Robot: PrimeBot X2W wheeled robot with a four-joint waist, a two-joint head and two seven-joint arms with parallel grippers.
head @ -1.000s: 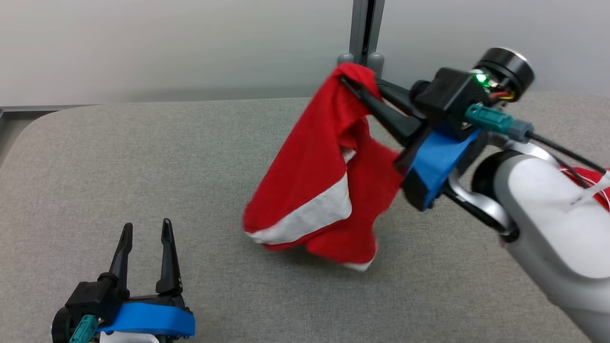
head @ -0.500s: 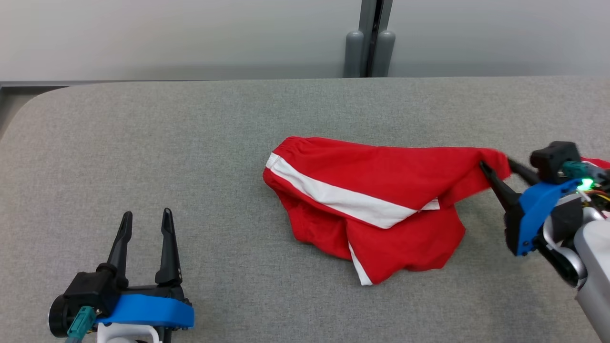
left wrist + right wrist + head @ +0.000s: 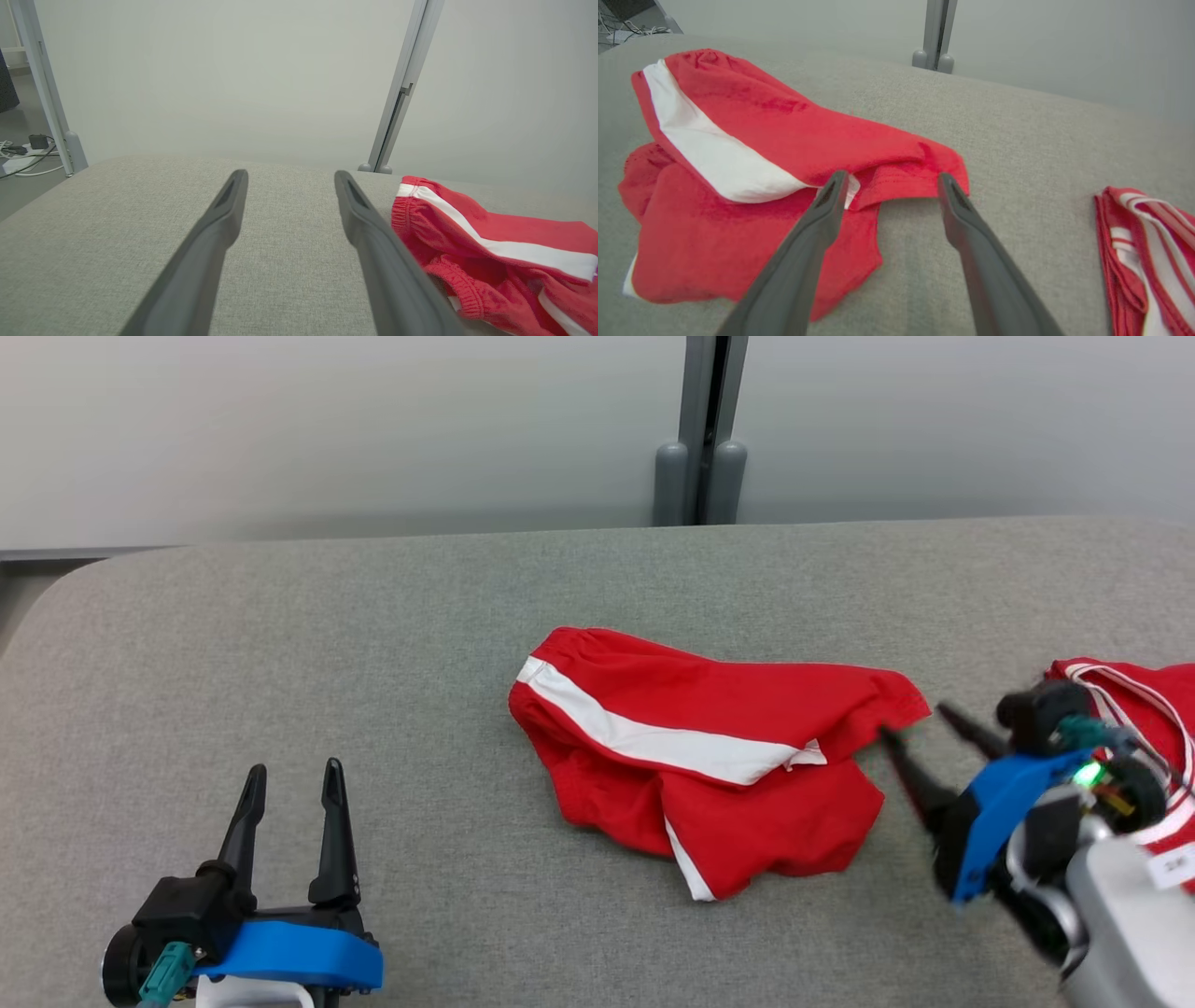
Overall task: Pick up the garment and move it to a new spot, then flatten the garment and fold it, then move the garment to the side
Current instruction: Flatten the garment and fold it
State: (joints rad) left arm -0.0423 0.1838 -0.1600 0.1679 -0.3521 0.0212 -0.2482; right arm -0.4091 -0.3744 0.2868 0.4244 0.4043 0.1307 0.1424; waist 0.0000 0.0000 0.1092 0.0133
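**newbie_op:** quick check, where are your shorts sitting at this point?

**tablewatcher:** Your red shorts [image 3: 709, 747] with the white stripe are lying crumpled on the grey table [image 3: 373, 644], straight out in front of the grey post [image 3: 700, 429] that stands behind the far edge. The waistband end is a bit to the post's left and a loose leg points off to its right. They're not flat, there's cloth bunched up underneath.

**newbie_op:** and the grippers?

**tablewatcher:** Your right gripper [image 3: 912, 721] is off to the post's right, fingers spread wide and gripping nothing. It's a bit blurry from the head camera. From its own wrist camera, the gripper [image 3: 892, 176] has its tips right at the leg hem of the shorts [image 3: 761, 140]. I honestly can't tell if they brush the cloth.

Your left gripper [image 3: 294, 767] is well to the post's left, down near the front edge, also spread wide and well apart from the shorts. Its wrist camera sees the waistband [image 3: 490, 252] just past one finger of the gripper [image 3: 290, 173].

There's also another red cloth [image 3: 1148, 709] with white stripes, folded, even further right of the post.
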